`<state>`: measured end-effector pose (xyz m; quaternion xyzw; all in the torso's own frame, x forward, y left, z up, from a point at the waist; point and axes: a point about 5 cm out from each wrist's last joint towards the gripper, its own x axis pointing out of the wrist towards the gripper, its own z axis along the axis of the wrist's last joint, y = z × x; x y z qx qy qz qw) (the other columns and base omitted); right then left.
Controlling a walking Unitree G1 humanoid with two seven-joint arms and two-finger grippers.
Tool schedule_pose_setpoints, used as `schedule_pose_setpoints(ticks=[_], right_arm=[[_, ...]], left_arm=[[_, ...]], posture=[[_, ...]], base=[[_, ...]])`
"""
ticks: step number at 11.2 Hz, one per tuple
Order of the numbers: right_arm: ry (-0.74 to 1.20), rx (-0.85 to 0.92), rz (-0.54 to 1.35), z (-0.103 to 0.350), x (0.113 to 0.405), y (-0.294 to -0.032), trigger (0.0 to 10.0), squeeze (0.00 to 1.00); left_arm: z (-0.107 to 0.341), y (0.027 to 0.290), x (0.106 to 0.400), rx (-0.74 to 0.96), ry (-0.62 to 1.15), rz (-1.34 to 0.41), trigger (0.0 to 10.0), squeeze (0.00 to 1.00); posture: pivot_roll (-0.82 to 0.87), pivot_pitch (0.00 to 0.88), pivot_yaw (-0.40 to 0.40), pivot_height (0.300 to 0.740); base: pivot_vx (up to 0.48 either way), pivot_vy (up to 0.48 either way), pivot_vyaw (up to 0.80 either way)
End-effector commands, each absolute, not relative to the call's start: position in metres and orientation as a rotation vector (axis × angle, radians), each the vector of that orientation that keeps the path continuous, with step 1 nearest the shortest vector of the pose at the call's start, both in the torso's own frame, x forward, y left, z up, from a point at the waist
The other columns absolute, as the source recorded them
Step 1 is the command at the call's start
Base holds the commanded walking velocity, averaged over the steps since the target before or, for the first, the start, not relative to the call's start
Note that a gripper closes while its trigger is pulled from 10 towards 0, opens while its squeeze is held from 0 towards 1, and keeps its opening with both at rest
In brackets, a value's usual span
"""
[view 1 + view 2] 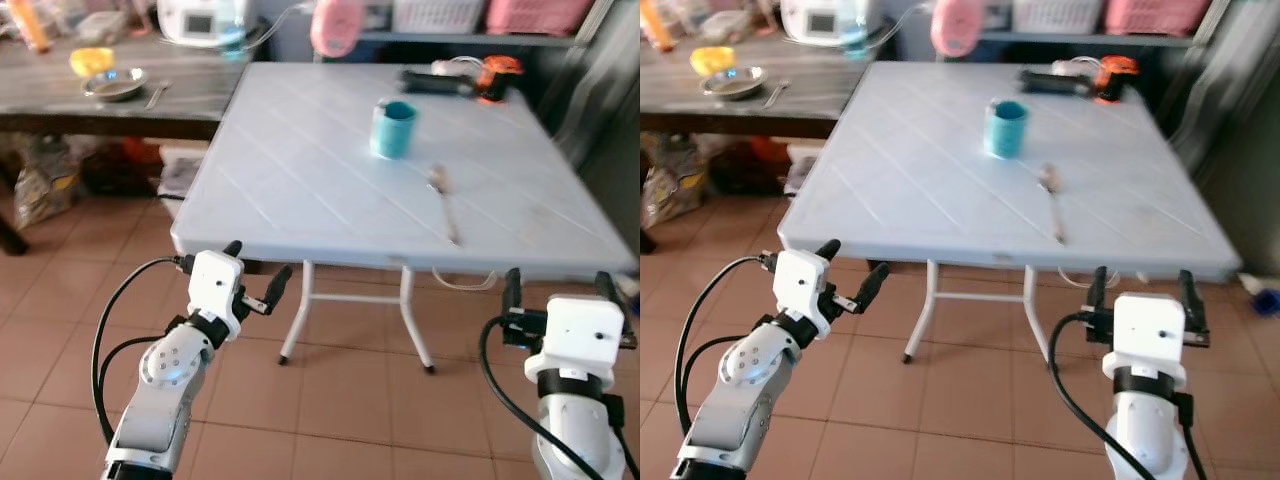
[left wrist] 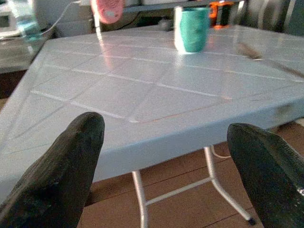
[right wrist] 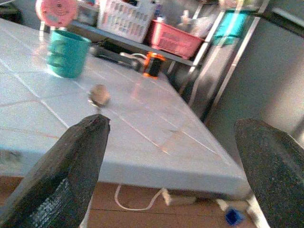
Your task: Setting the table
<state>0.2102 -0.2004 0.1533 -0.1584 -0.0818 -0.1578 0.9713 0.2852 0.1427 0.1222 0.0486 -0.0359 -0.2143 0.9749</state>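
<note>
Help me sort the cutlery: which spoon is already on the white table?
The spoon lying beside the teal cup on the white table. The other utensil lies on the dark wooden table next to the metal bowl.

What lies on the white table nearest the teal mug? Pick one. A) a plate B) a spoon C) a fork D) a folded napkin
B: a spoon lies just beside the teal mug on the white table, its bowl toward the mug and its handle toward the table's near edge.
</note>
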Motion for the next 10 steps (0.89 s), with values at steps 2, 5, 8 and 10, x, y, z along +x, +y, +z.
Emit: schedule_pose_setpoints(ticks=[2,5,8,10], right_arm=[[-0.157,-0.316,-0.323,0.1526,0.2090,-0.2000,10.0,0.00],[-0.152,-0.318,-0.321,0.1522,0.2084,-0.2006,10.0,0.00],[-0.147,-0.320,-0.319,0.1514,0.2087,-0.1994,10.0,0.00],[-0.141,-0.328,-0.337,0.1514,0.2088,-0.2022,10.0,0.00]], left_arm=[[0.1255,0.1422,0.2830,0.108,-0.083,-0.461,10.0,0.00],[0.1242,0.1408,0.2814,0.111,-0.078,-0.473,10.0,0.00],[0.1212,0.1397,0.2796,0.121,-0.065,-0.494,10.0,0.00],[0.1211,0.1345,0.2772,0.110,-0.054,-0.580,10.0,0.00]], posture=[[0.09,0.105,0.021,0.740],[0.09,0.112,0.020,0.740],[0.09,0.115,0.018,0.740],[0.09,0.114,0.012,0.740]], base=[[0.407,0.000,0.00],[0.411,0.000,0.00],[0.403,0.000,0.00],[0.000,0.000,0.00]])
